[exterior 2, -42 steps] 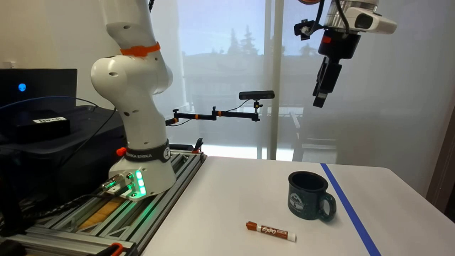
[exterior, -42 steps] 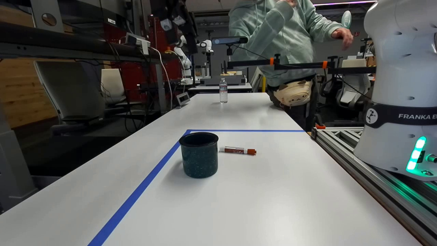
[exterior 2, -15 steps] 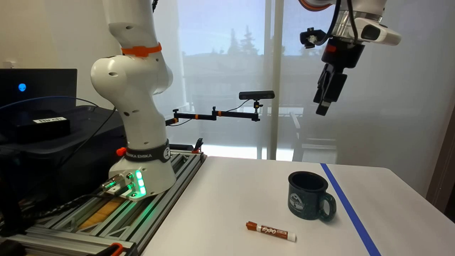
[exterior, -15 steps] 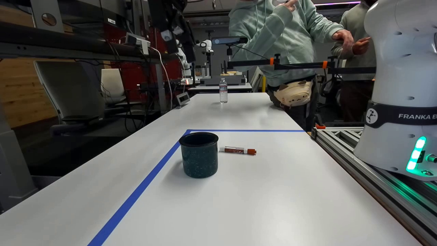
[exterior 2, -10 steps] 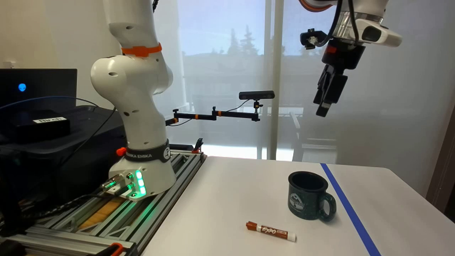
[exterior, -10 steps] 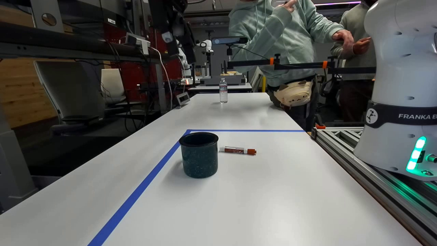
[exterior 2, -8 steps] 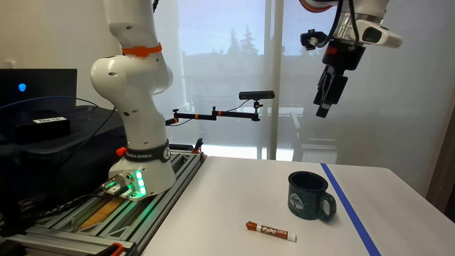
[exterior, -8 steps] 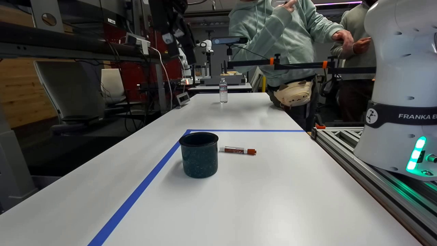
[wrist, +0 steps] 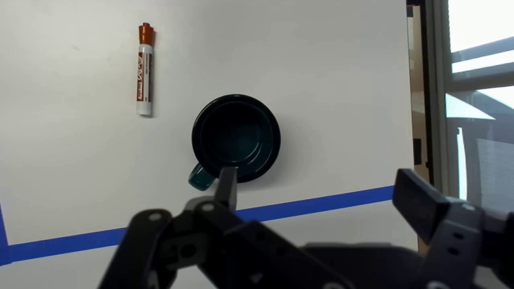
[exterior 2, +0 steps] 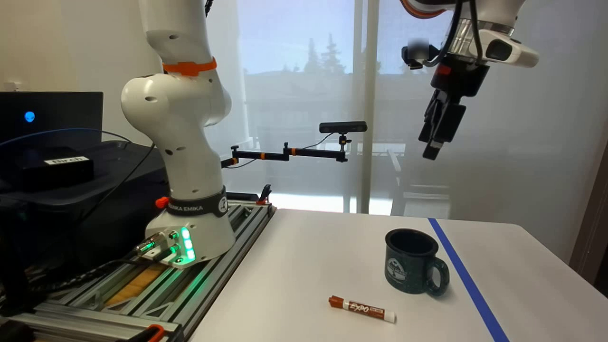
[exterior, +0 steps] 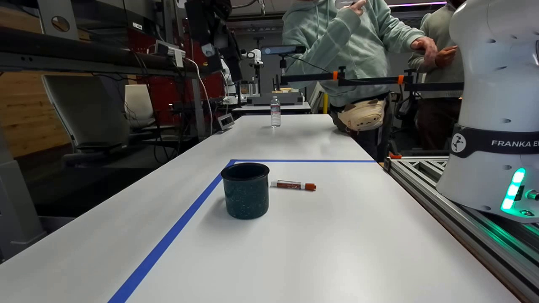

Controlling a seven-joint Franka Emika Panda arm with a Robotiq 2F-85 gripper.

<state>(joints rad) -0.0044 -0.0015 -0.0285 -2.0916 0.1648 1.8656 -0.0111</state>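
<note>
Closest in the wrist view, the end effector point(wrist: 317, 188) has its two fingers point(wrist: 227, 190) spread wide apart, with bench point(wrist: 341, 100) and blue tape point(wrist: 317, 202) showing between them. One finger overlaps the edge of the dark green mug point(wrist: 237, 136) there, but an exterior view shows the fingers hanging well above the bench, touching nothing. That exterior view also gives the main change — compared with 2.8 s ago, the end effector sits lower and the end of the white arm point(exterior 2: 494, 14) has come down with it; since half a second ago the drop is only slight.

The mug stands upright on the bench, just beside the tape, in the same spot as in the earlier frames, its handle point(exterior 2: 438, 277) turned the same way. Near it but apart, the brown-capped marker point(wrist: 145, 72) lies on its side, likewise unmoved. In both exterior views the arm's base point(exterior: 488, 181) glows with green lights point(exterior: 513, 189), as before.

Farther along the bench, a clear bottle point(exterior: 275, 112) stands where it stood. Beyond, a person in a pale green hoodie point(exterior: 337, 59) keeps the same place, and another person point(exterior: 438, 84) now shows behind the arm — out of view 2.8 s ago, there by one second ago.
</note>
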